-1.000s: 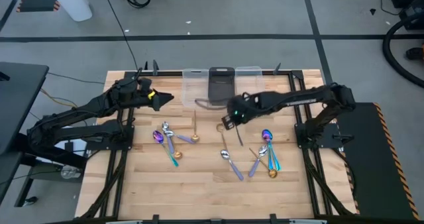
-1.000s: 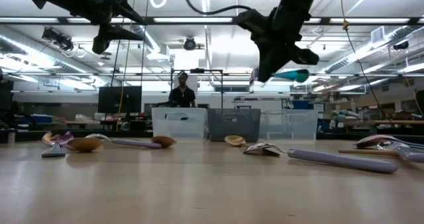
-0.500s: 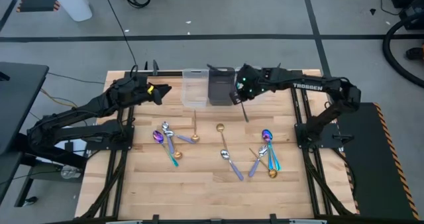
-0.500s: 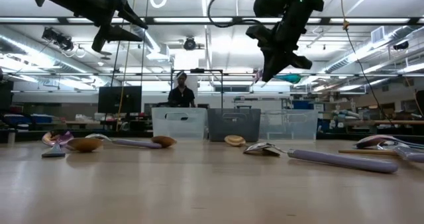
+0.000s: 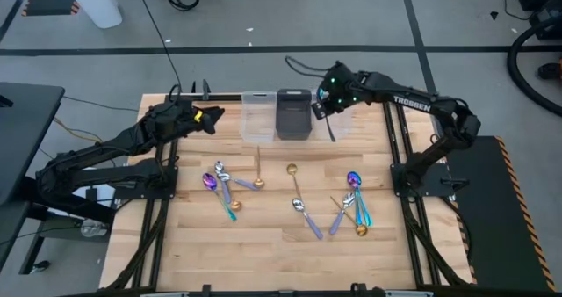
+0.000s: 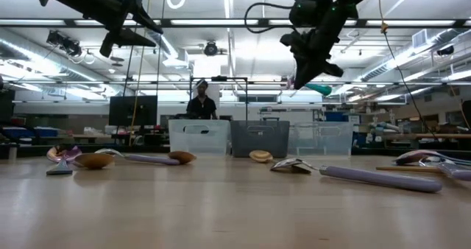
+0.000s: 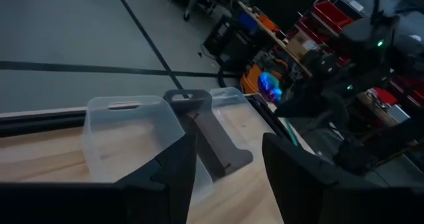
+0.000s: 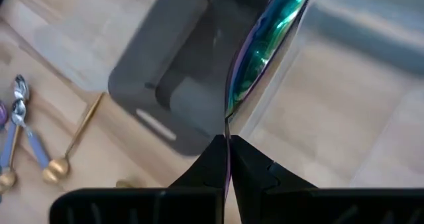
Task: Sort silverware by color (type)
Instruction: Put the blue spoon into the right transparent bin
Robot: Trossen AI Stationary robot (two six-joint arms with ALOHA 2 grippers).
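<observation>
My right gripper (image 5: 327, 114) is shut on a rainbow spoon (image 8: 255, 58) and holds it in the air above the right clear bin (image 5: 341, 119) at the table's far edge. The low view shows the spoon's teal handle end beside the fingertips. My left gripper (image 5: 216, 114) hovers open near the left clear bin (image 5: 255, 121) with nothing in it. On the table lie silver, gold and rainbow spoons, in a left cluster (image 5: 224, 184), a middle pair (image 5: 300, 200) and a right cluster (image 5: 354, 205). My right gripper pinches the rainbow spoon's thin handle (image 8: 227, 126) between its two fingertips (image 8: 213, 151). The fingers slant down from the table's right side. The spoon sticks out beyond the fingertips, bowl end away from them, lifted clear of the table and the bins.
A dark bin (image 5: 293, 114) stands between the two clear bins along the far edge. Black frame rails (image 5: 402, 183) run down both sides of the wooden table (image 5: 263, 244). A person (image 6: 202, 102) stands in the room beyond the bins.
My right gripper has carried the rainbow spoon from above the table's middle toward the far edge and a little to the right, rising slightly, and now hangs over the right clear bin. My left gripper has turned its fingers a little toward the far edge, staying open.
</observation>
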